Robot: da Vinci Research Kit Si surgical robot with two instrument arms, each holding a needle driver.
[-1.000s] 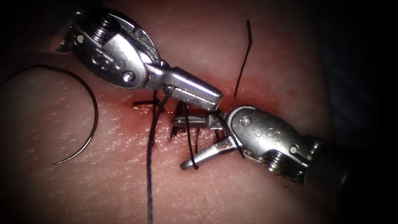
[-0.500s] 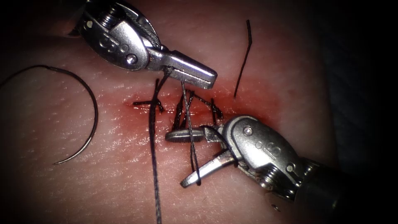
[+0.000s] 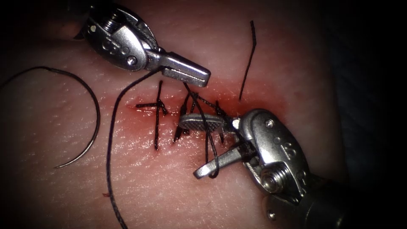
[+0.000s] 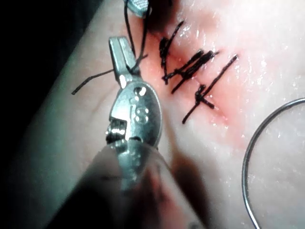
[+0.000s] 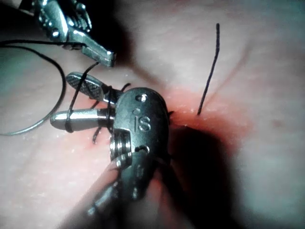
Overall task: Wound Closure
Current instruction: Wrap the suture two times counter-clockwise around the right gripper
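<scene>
The thin curved steel needle point(image 3: 87, 127) lies free on the pale pink tissue point(image 3: 140, 186), well left of the reddened cut point(image 3: 203, 111), not in the tissue and held by neither tool. The dark braided thread point(image 3: 111, 140) runs from the near edge up to the silver left tool point(image 3: 186, 72), whose jaws are clenched on it on the far side of the cut. To the right, the silver right tool point(image 3: 207, 144) has its jaws spread wide, grasping nothing, with a thread loop draped around both. Farther right stands a short cut end of thread point(image 3: 248, 59).
</scene>
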